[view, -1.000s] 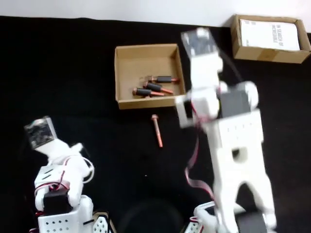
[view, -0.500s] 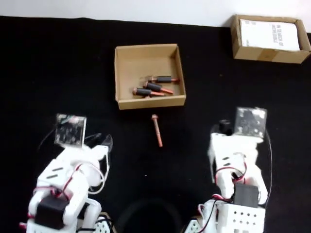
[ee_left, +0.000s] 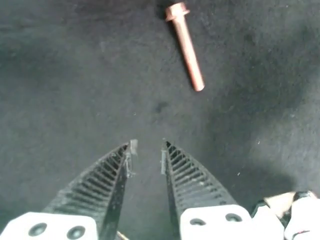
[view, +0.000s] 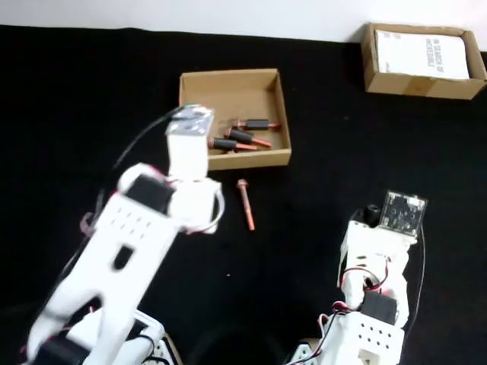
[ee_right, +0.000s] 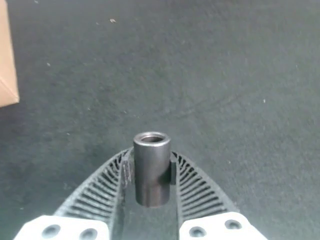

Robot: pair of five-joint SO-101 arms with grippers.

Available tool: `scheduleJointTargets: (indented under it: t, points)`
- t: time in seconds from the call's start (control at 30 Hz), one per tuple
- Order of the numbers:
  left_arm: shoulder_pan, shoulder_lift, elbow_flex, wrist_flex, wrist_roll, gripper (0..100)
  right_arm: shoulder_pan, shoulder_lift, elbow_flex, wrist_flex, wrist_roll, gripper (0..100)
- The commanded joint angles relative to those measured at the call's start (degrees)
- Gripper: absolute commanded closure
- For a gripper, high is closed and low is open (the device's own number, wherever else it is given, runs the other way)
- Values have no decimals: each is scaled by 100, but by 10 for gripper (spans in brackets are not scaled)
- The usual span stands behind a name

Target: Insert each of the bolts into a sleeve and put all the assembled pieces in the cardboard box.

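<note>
Copper bolt (view: 246,204): 1 left loose, lying flat on the black counter (view: 91,91) just outside the cardboard box (view: 221,95), off its near wall, untouched.
Left arm: here's the swing! 0.5 s ago it sat folded far back from the cardboard box. Now it is stretched out, wrist over the box's near-left wall.
Left hand (ee_left: 148,150): fingers spread a little with nothing between them, hanging over bare counter. The bolt (ee_left: 185,45) lies ahead of the tips, not yet reached.
Right arm: 1.0 s ago it towered beside the cardboard box's right wall. It has since pulled back and now sits folded, well apart from the box.
Right hand (ee_right: 150,161): pinching a dark sleeve (ee_right: 151,150) upright, its open bore facing the wrist camera.
In the box: 3 assembled pieces (view: 240,135), bunched toward its right wall.
What it means: the arms have swapped roles. I'd judge the left is going for the last bolt while the right waits with the sleeve, so 1 insertion and 1 drop remain.
Writing: a second box (view: 418,87), well off to the right of the cardboard box, carries a white sheet (view: 422,55) whose print reads "IN SEARCH OF INCREDIBLE". Nothing else is legible.
</note>
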Motion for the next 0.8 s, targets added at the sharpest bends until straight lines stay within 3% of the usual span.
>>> scheduleJointTargets:
  t: [0.0, 0.43, 0.77]
  points:
    - [356, 936, -857, 0, 105, 902, 198, -119, 57, -136, 44, 991]
    - [330, 4215, -3398, 44, 440, 902, 453, -752, 303, -66, 62, 991]
    - [312, 5253, -4207, 53, 431, 902, 462, -998, 277, 356, 53, 991]
